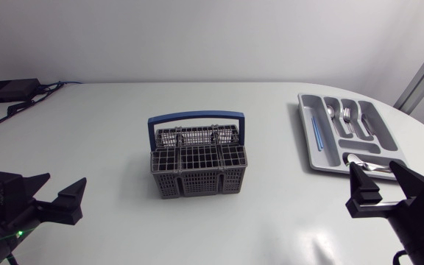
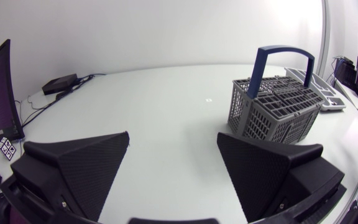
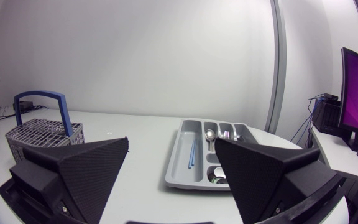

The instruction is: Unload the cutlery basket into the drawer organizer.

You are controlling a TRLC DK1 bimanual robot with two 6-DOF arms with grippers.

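head view: basket (image 1: 197, 179) near organizer (image 1: 322, 158) (forks (image 1: 347, 115), perhaps spoons (image 1: 332, 112)).

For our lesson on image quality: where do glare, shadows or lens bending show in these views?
Head view: glare on the table near the right gripper, faint shadow beside the basket. Left wrist view: fisheye bows the table's far edge.

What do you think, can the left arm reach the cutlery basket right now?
Probably yes: the left pincer is open and empty, and only bare table lies between it and the cutlery basket.
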